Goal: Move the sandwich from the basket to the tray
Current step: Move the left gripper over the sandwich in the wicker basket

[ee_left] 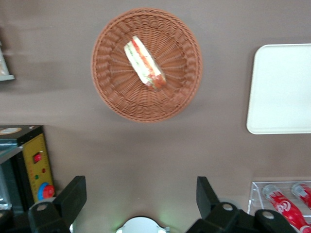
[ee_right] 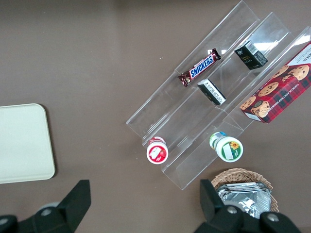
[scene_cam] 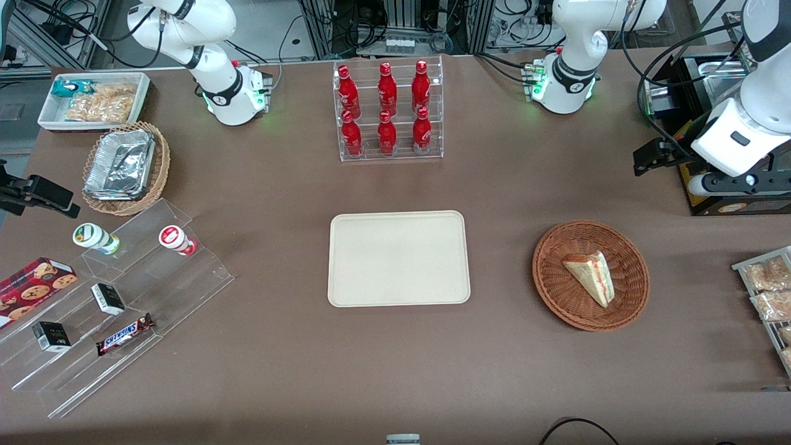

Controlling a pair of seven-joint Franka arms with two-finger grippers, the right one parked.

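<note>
Sandwich (scene_cam: 590, 276) lies in the basket (scene_cam: 556, 296) on the bench (scene_cam: 278, 346), beside the bare tray (scene_cam: 398, 258). Pincer (ee_left: 141, 196) hangs high above the bench, fingers wide apart, holding nothing, farther from the front camera than the basket.

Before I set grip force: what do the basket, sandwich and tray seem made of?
Basket: woven wicker, reddish-brown, ribbed weave. Sandwich: soft pale bread, seemingly clear-wrapped. Tray: smooth matte cream, probably plastic or pressed fibre. Gripper: open, high above the table, clear of the basket.
</note>
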